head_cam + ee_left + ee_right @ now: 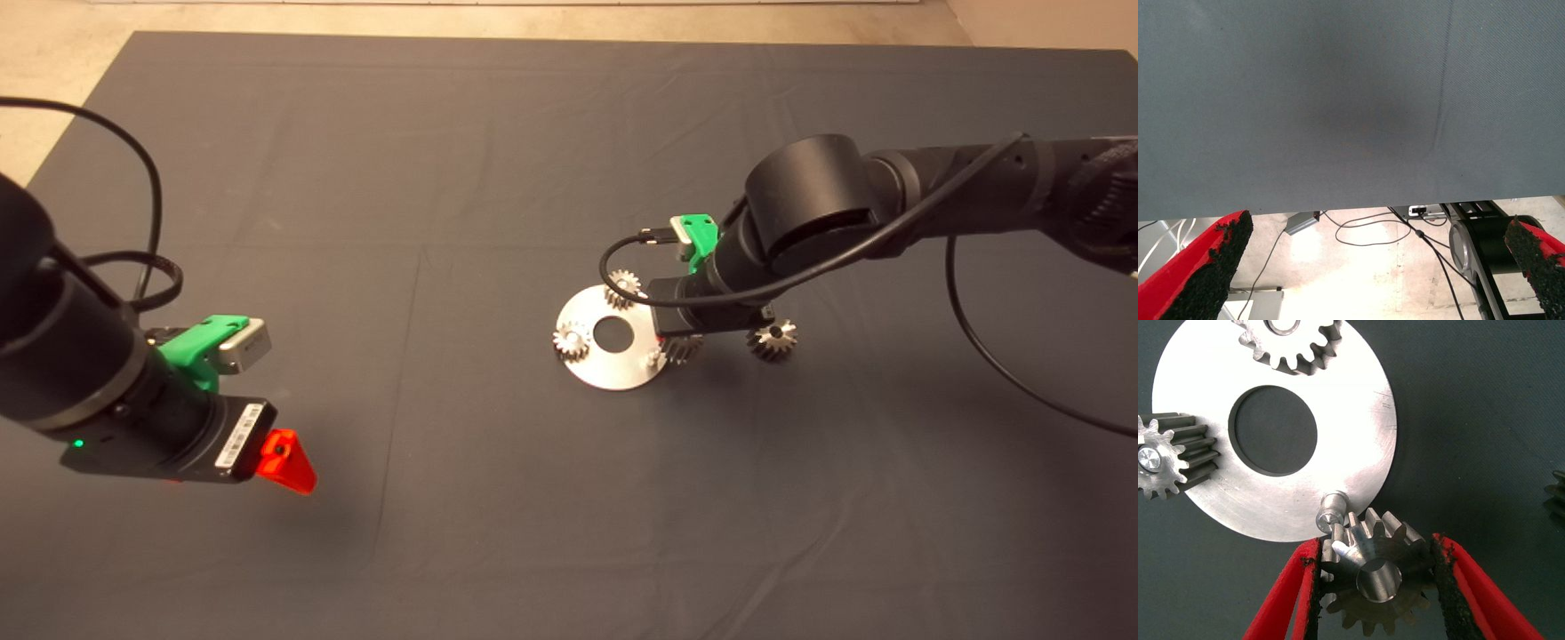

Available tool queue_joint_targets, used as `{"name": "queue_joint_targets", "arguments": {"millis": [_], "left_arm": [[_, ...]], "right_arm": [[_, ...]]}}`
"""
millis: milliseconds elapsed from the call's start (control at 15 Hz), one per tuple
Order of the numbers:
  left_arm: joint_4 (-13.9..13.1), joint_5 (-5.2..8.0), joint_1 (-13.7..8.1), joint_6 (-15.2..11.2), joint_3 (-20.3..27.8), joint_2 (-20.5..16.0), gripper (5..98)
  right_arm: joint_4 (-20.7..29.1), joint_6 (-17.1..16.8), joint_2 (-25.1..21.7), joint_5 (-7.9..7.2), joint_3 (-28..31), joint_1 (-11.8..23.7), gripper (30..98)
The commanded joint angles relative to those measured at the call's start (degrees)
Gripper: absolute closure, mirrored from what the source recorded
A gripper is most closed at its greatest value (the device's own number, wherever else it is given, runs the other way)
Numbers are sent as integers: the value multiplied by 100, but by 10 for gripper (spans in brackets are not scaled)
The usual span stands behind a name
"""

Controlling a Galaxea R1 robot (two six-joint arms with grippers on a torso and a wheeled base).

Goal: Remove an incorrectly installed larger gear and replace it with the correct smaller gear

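Note:
My right gripper (678, 343) is shut on the smaller gear (1377, 577), a dark-grey toothed gear held tilted between the red fingers (1288, 593). The gear hangs at the rim of the round silver plate (1358, 453), right beside a bare upright peg (1332, 507) and not seated on it. The larger gear (772, 340), dark with flared teeth and a black centre hole, lies on the mat just right of the plate (613, 373); only its edge (1557, 501) shows in the right wrist view. My left gripper (284, 460) hovers open over bare mat at the lower left.
Two paler small gears (622, 286) (572, 340) sit on pegs on the plate, which has a wide centre hole (613, 333). A black cable (978, 356) loops from the right arm. The left wrist view shows the mat edge (1338, 207) and floor cables beyond.

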Motion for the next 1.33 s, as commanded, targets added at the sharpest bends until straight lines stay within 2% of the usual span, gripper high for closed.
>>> {"name": "queue_joint_targets", "arguments": {"millis": [0, 1267], "left_arm": [[59, 524, 8, 7, 11, -15, 54], [67, 522, 8, 7, 4, -23, 54]], "right_arm": [[-191, 2, 217, -711, -14, 110, 901], [-182, -5, 236, -711, -137, 101, 902]]}}
